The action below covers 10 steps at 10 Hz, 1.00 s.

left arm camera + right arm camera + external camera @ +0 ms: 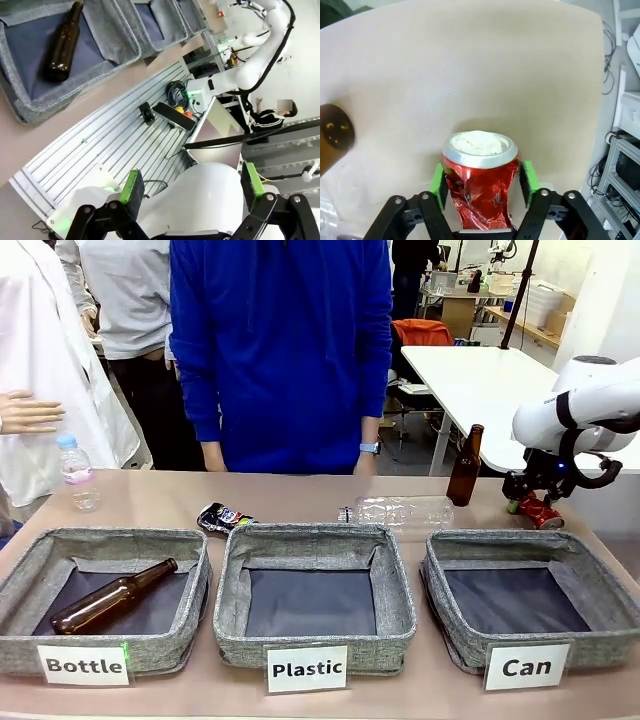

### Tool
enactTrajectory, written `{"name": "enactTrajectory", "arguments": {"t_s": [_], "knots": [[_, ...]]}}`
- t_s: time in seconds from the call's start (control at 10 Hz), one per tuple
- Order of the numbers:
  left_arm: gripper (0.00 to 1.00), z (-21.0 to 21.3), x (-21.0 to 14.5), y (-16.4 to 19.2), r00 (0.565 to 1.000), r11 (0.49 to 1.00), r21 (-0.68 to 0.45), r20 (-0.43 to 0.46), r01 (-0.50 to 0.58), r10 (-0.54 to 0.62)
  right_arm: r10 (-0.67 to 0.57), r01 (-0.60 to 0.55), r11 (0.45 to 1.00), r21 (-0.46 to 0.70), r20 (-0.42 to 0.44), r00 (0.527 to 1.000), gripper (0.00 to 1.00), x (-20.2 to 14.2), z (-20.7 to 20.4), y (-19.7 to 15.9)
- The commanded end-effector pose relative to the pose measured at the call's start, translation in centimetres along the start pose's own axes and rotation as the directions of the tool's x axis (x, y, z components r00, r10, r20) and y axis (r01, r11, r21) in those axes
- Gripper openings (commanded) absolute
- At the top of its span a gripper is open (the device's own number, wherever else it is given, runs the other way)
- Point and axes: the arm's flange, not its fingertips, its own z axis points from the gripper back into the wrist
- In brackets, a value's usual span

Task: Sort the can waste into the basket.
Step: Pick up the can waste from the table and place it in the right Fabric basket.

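A crushed red can point(481, 186) with a silver top lies on its side on the table between the green pads of my right gripper point(484, 181), and both pads are closing on it. From the front, the right gripper point(531, 502) is low at the table's far right with the red can point(543, 513) in it, behind the grey basket point(446, 612) labelled "Can". A flattened black can point(222, 517) lies behind the gap between the "Bottle" and "Plastic" baskets. My left gripper point(191, 186) is open, holds nothing, and is off the table.
A brown bottle point(464, 466) stands upright just left of the right gripper. A clear plastic bottle point(400, 510) lies behind the "Plastic" basket point(396, 592). Another brown bottle point(113, 596) lies in the "Bottle" basket point(196, 590). A small plastic bottle point(78, 472) stands far left. A person in blue stands opposite.
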Motion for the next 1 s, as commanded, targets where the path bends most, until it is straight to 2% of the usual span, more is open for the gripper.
{"name": "enactTrajectory", "arguments": {"t_s": [0.0,0.2,0.3,0.4,0.7,0.9], "knots": [[1.00,0.6,0.4,-0.4,1.000,1.000,-0.029,0.014,-0.008,0.008,0.020,-0.020,1.000,0.002,-0.022,1.000,0.00,0.5,0.4,-0.4],[1.00,0.6,0.4,-0.4,1.000,1.000,-0.029,0.014,-0.008,0.008,0.020,-0.020,1.000,0.001,-0.025,0.999,0.00,0.5,0.5,-0.3],[1.00,0.6,0.4,-0.4,1.000,1.000,-0.029,0.014,-0.008,0.008,0.020,-0.020,1.000,0.003,-0.026,0.999,0.04,0.5,0.5,-0.2],[1.00,0.6,0.4,-0.4,1.000,1.000,-0.029,0.014,-0.008,0.008,0.018,-0.018,1.000,0.008,-0.027,0.999,0.00,0.4,0.5,-0.1],[1.00,0.6,0.4,-0.4,1.000,1.000,-0.029,0.014,-0.008,0.008,0.020,-0.020,1.000,0.008,-0.020,1.000,0.00,0.3,1.0,-0.1],[1.00,0.6,0.4,-0.4,1.000,1.000,-0.029,0.014,-0.008,0.008,0.022,-0.022,0.999,0.023,0.001,1.000,0.00,-0.7,3.7,-0.8]]}}
